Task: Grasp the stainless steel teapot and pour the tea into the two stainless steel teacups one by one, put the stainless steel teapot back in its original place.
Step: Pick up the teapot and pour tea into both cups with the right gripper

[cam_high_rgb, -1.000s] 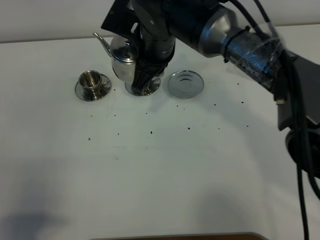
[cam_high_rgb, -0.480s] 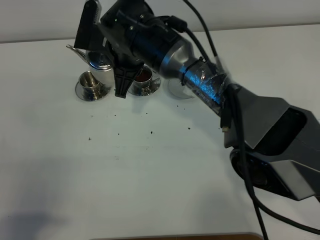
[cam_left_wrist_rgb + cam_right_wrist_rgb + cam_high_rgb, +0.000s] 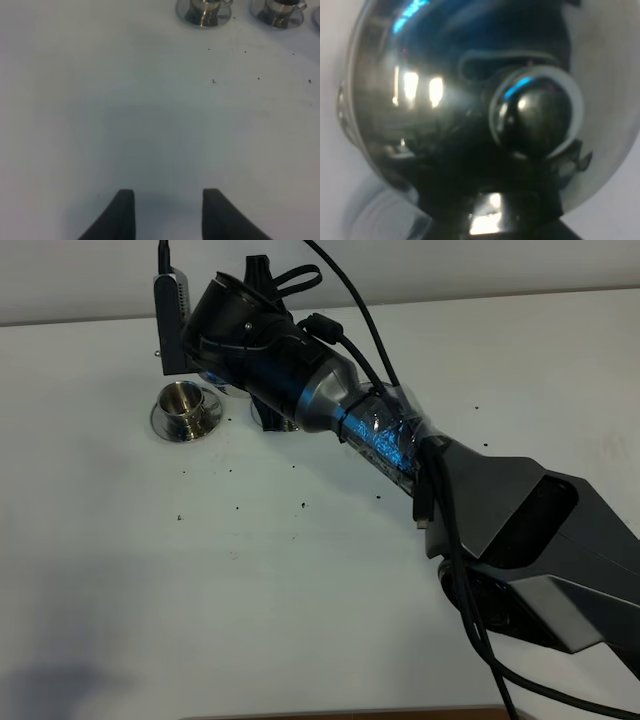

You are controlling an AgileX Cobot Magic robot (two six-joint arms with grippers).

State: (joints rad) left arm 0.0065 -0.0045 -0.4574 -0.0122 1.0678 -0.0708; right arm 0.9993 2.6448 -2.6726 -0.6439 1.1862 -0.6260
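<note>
The stainless steel teapot (image 3: 460, 100) fills the right wrist view, its lid knob (image 3: 535, 112) facing the camera. My right gripper (image 3: 492, 212) is shut on the teapot at its handle side. In the exterior high view the right arm (image 3: 290, 370) reaches across to the far left and hides the pot. One empty teacup (image 3: 184, 400) on its saucer stands just left of the arm. The left wrist view shows both teacups far off, one (image 3: 204, 9) empty and one (image 3: 281, 7) dark inside. My left gripper (image 3: 169, 215) hangs open over bare table.
The white table (image 3: 250, 590) carries scattered dark specks (image 3: 302, 505) in front of the cups. The right arm's cables (image 3: 440, 500) trail down to its base (image 3: 560, 560) on the right. The round steel dish is hidden behind the arm.
The right arm has swung left with the teapot, from over the middle cup toward the left cup, and its wrist has rolled. It now covers the middle cup and the dish.
</note>
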